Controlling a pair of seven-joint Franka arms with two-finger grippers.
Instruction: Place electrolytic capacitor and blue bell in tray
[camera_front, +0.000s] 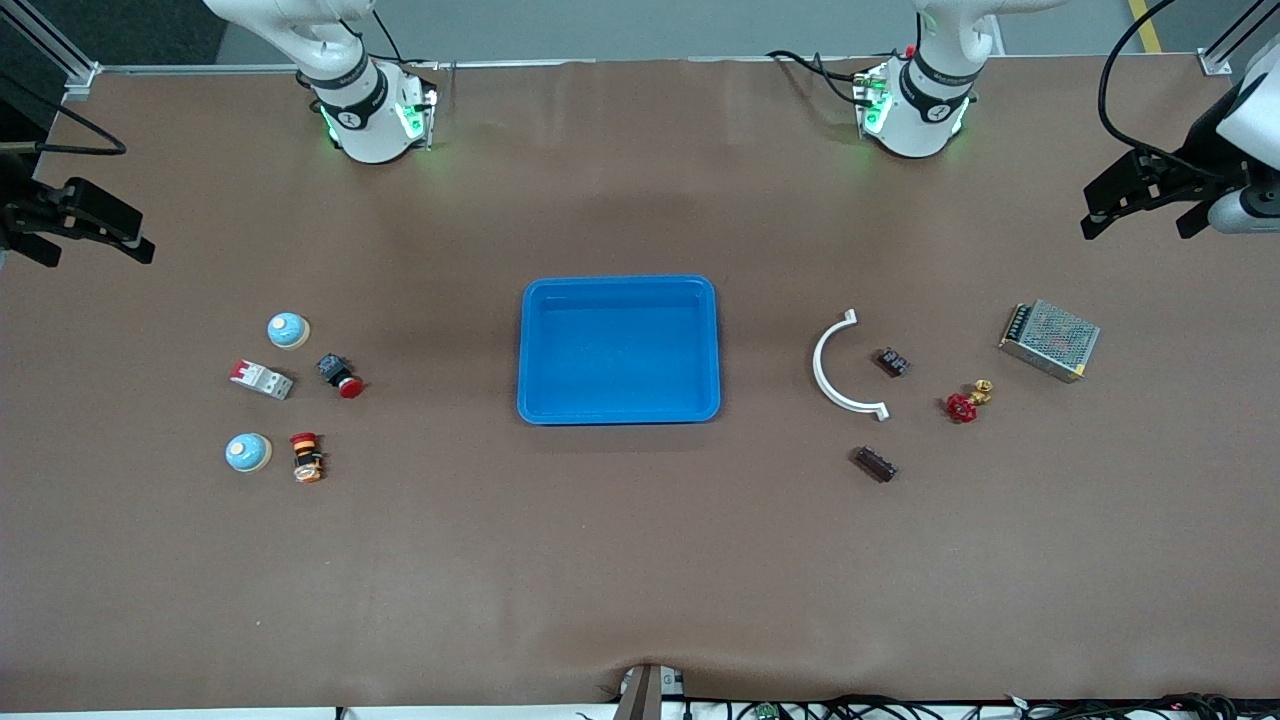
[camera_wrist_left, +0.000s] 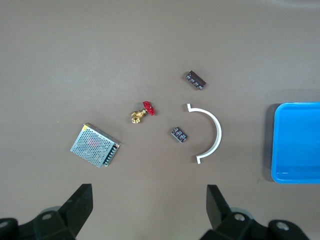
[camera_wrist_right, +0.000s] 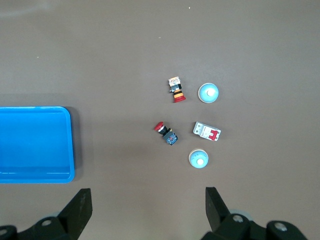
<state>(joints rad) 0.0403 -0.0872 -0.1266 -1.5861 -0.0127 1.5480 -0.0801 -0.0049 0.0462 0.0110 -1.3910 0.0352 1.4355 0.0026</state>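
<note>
Blue tray (camera_front: 618, 350) sits mid-table, nothing in it. Two blue bells (camera_front: 288, 330) (camera_front: 248, 452) lie toward my right arm's end. My left gripper (camera_front: 1140, 205) and right gripper (camera_front: 85, 235) hang open over the table's ends, both arms waiting.

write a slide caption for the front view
Empty blue tray mid-table, two blue bells toward the right arm's end.

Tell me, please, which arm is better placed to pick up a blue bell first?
The right arm. Both blue bells lie toward its end of the table and show in the right wrist view, with the right gripper open above them. The left gripper hangs open over the other end.
</note>
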